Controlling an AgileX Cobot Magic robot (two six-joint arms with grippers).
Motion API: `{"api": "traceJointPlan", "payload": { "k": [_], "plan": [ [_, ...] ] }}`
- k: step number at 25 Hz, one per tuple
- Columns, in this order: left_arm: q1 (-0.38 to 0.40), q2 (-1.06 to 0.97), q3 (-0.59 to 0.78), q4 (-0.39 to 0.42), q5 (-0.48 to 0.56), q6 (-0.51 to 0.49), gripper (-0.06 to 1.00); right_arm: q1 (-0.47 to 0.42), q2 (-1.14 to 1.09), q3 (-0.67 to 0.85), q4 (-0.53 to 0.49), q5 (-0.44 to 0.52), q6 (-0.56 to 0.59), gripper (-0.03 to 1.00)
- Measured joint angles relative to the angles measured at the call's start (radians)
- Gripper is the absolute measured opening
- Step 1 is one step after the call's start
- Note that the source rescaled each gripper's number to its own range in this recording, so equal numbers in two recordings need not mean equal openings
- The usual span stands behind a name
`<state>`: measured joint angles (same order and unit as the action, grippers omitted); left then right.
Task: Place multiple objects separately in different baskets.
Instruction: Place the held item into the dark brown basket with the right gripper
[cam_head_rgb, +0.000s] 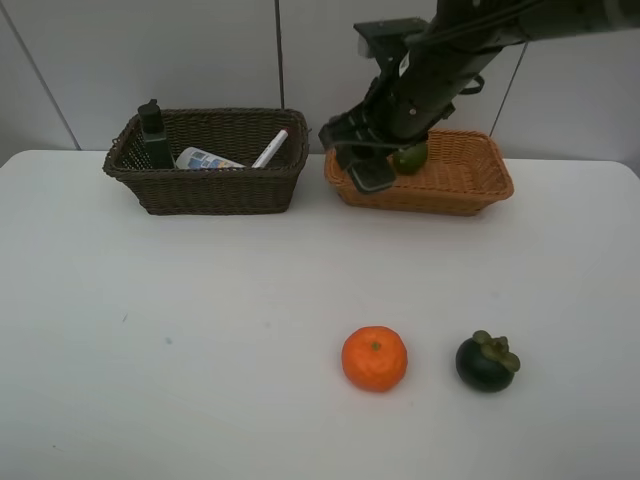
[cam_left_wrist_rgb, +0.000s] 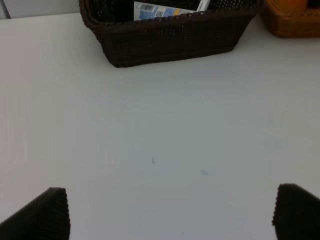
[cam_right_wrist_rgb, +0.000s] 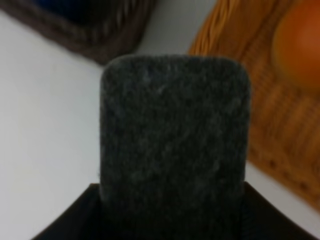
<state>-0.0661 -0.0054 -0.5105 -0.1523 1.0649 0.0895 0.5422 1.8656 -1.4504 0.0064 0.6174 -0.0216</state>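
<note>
My right gripper (cam_head_rgb: 362, 160) is shut on the black eraser block (cam_head_rgb: 371, 179) and holds it above the left end of the light orange-tan basket (cam_head_rgb: 470, 186). The eraser's grey felt face (cam_right_wrist_rgb: 172, 140) fills the right wrist view. A green fruit (cam_head_rgb: 410, 158) lies in that basket, and a red-orange fruit (cam_right_wrist_rgb: 300, 42) shows there in the right wrist view. The dark brown basket (cam_head_rgb: 205, 185) holds the green pump bottle (cam_head_rgb: 153, 133), the white bottle (cam_head_rgb: 205, 159) and the marker (cam_head_rgb: 270, 148). The orange fruit (cam_head_rgb: 374, 358) and the dark fruit (cam_head_rgb: 486, 362) lie on the table. My left gripper (cam_left_wrist_rgb: 170, 215) is open and empty.
The white table (cam_head_rgb: 180, 340) carries both baskets side by side at the back, with a small gap between them. The right arm (cam_head_rgb: 450, 55) reaches in from the upper right over the tan basket. The left gripper hovers over bare table in front of the dark basket (cam_left_wrist_rgb: 170, 37).
</note>
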Motion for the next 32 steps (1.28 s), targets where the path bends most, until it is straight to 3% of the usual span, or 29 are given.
{"api": "traceJointPlan", "payload": {
  "k": [3,10,16,19,22,24,28,32],
  "plan": [
    [0.000,0.000,0.000,0.000,0.000,0.000,1.00,0.000,0.034,-0.115,0.082,-0.103,0.000,0.29],
    [0.000,0.000,0.000,0.000,0.000,0.000,1.00,0.060,0.190,-0.258,0.390,-0.457,0.000,0.29],
    [0.000,0.000,0.000,0.000,0.000,0.000,1.00,0.146,0.320,-0.263,0.357,-0.646,0.000,0.29],
    [0.000,0.000,0.000,0.000,0.000,0.000,1.00,0.151,0.373,-0.263,0.337,-0.679,0.000,0.35],
    [0.000,0.000,0.000,0.000,0.000,0.000,1.00,0.150,0.400,-0.263,0.330,-0.698,0.000,0.75],
    [0.000,0.000,0.000,0.000,0.000,0.000,1.00,0.150,0.408,-0.263,0.312,-0.697,0.000,0.91],
    [0.000,0.000,0.000,0.000,0.000,0.000,1.00,0.150,0.382,-0.263,0.270,-0.627,0.000,0.98],
    [0.000,0.000,0.000,0.000,0.000,0.000,1.00,0.150,0.295,-0.263,0.203,-0.404,0.000,1.00]
  ]
}}
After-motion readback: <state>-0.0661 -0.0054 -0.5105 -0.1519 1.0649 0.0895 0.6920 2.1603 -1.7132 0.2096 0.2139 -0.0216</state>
